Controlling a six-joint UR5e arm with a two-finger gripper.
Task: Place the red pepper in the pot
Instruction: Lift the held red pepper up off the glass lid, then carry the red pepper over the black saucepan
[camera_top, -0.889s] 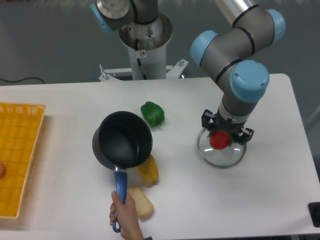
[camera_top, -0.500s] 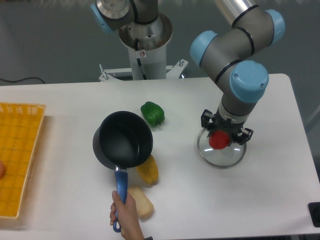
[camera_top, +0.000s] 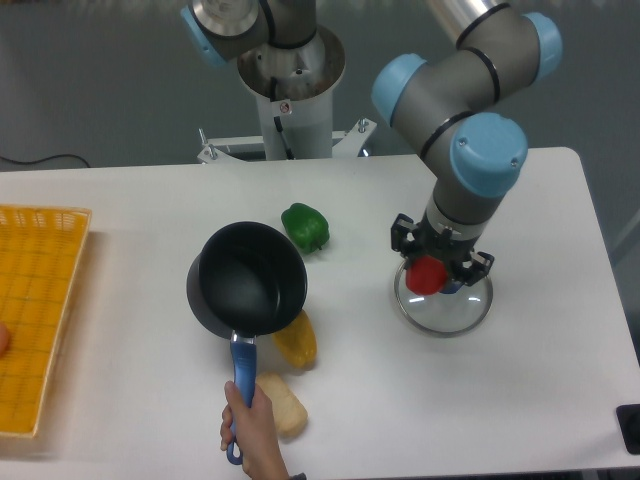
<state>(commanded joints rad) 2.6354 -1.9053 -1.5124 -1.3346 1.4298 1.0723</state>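
The red pepper hangs just above the glass lid, held in my gripper, which is shut on it from above. The pot, black with a blue handle, sits well to the left near the table's middle, its dark inside empty. A person's hand grips the end of the handle at the front edge. The pepper is about a pot's width to the right of the pot's rim.
A green pepper lies behind the pot, a yellow pepper and a pale bread-like piece lie at its front right. A yellow basket fills the left edge. The robot base stands at the back.
My gripper with the red pepper has shifted a little to the left, away from the lid's middle. The lid's blue knob now shows beside the pepper. The pot has barely moved.
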